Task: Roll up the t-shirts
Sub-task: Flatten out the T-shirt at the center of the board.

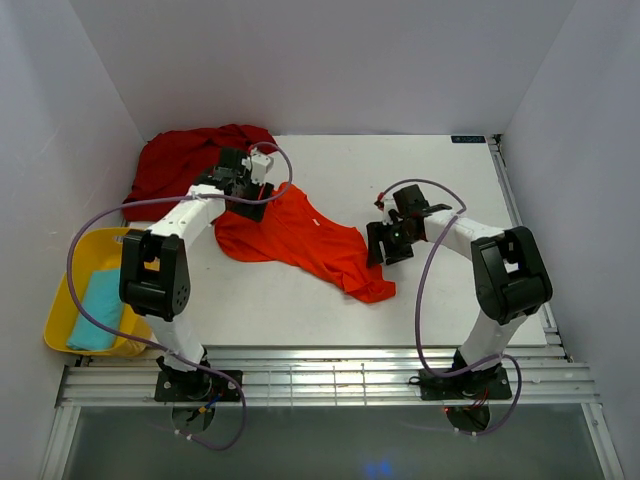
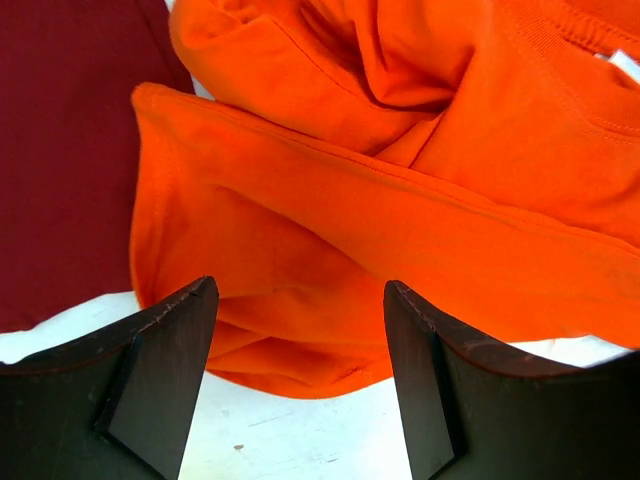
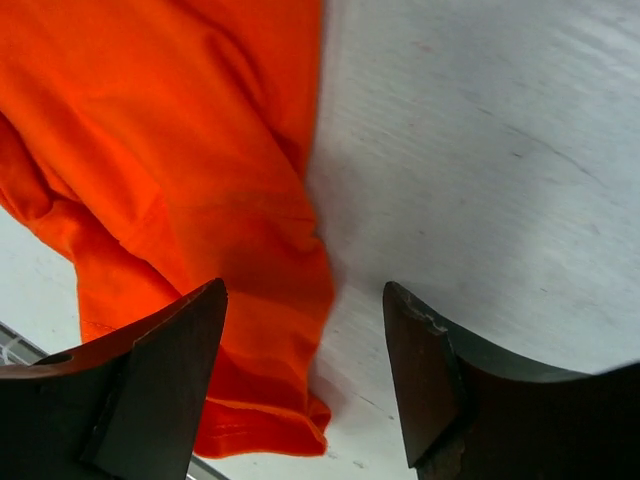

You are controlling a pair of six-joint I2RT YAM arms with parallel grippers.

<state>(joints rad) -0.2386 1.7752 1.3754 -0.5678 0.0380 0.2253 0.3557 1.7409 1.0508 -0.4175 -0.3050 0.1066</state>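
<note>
Since neither shirt shows a single turn of a roll, the task looks barely begun. On the white surface (image 1: 450, 190) the orange t-shirt (image 1: 300, 235) lies crumpled and skewed across the middle, trailing toward the near edge. The dark red t-shirt (image 1: 175, 165) is bunched in the far left corner. Both would need spreading flat before any rolling, I judge. The left claw (image 2: 300, 290) gapes wide at the orange shirt's folded far end, gripping nothing. The right claw (image 3: 305, 290), equally wide, hovers over its near right hem, also empty.
</note>
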